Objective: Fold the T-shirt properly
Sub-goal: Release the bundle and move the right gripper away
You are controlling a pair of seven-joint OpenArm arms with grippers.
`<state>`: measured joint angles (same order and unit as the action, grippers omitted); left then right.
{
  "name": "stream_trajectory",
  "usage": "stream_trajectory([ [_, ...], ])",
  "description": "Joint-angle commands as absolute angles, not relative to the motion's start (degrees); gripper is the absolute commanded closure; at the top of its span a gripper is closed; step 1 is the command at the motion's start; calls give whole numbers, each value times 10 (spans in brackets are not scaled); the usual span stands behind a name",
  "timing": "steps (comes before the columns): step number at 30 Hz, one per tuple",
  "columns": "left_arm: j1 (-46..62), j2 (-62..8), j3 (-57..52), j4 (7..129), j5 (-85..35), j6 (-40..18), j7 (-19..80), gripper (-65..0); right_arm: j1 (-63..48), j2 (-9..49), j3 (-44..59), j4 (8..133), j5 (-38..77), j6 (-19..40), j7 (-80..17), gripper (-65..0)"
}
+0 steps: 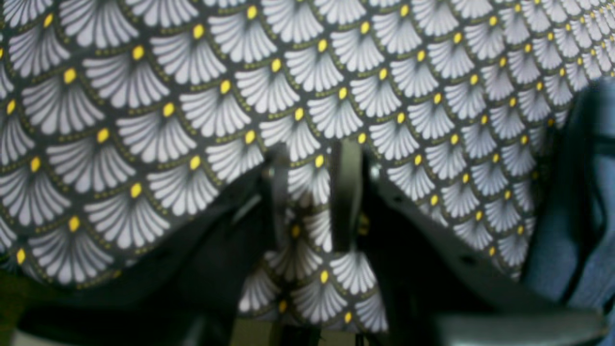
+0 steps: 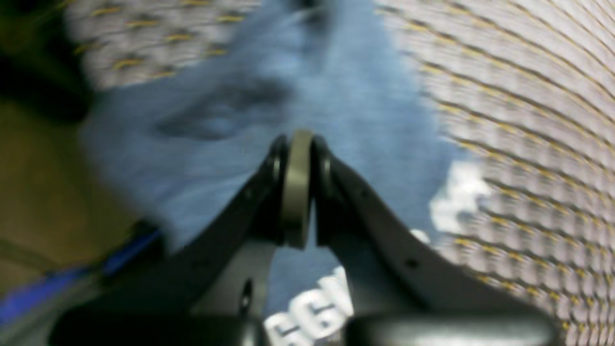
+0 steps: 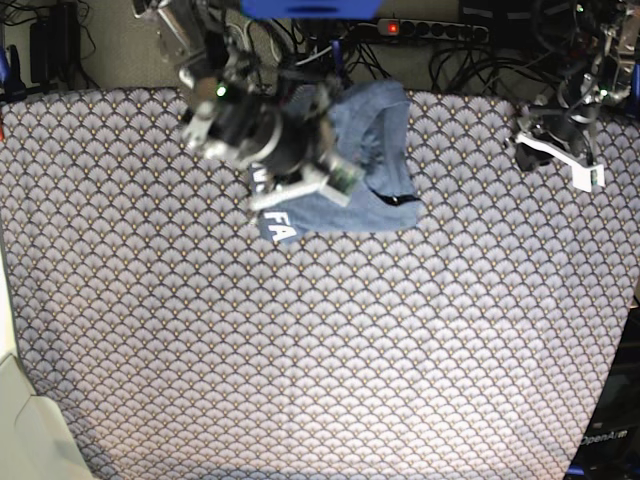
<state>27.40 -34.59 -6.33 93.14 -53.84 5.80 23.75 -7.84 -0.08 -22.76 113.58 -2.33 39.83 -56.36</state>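
The slate-blue T-shirt (image 3: pixel 365 165) lies bunched near the far edge of the table, with white lettering (image 3: pixel 281 226) showing at its front left corner. My right arm (image 3: pixel 255 130) reaches over the shirt's left part. In the right wrist view my right gripper (image 2: pixel 298 140) is shut, pads pressed together just above the blue cloth (image 2: pixel 336 96); the blur hides whether any cloth is pinched. White letters (image 2: pixel 312 319) show below it. My left gripper (image 1: pixel 312 161) hovers over bare table cover, open, with nothing between its fingers. The left arm (image 3: pixel 565 140) is at the far right corner, well away from the shirt.
The scallop-patterned grey cover (image 3: pixel 320 340) spreads over the whole table. Cables and a power strip (image 3: pixel 430 28) lie behind the far edge. A blurred blue and dark shape (image 1: pixel 571 240) fills the right edge of the left wrist view.
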Motion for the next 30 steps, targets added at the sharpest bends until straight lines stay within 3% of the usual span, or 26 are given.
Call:
stream_trajectory([
  [1, 272, -356, -68, 939, -539, 54, 227, -148, -68, -8, -212, 1143, -15, 400, -551, 0],
  [14, 275, -318, -54, 1035, -545, 54, 231, -148, -57, 5, -172, 1088, -16, 400, -516, 0],
  [19, 270, -298, -22, 1043, -540, 55, 325, -142, -43, 17, -93, 1098, -16, 400, -515, 0],
  [24, 266, -241, -22, 1041, -531, 55, 407, 0, -25, 21, -14, 1096, -16, 400, -516, 0],
  [30, 267, -201, -22, 1042, -506, 55, 458, -3, -29, 33, 22, 1096, -16, 400, -516, 0],
])
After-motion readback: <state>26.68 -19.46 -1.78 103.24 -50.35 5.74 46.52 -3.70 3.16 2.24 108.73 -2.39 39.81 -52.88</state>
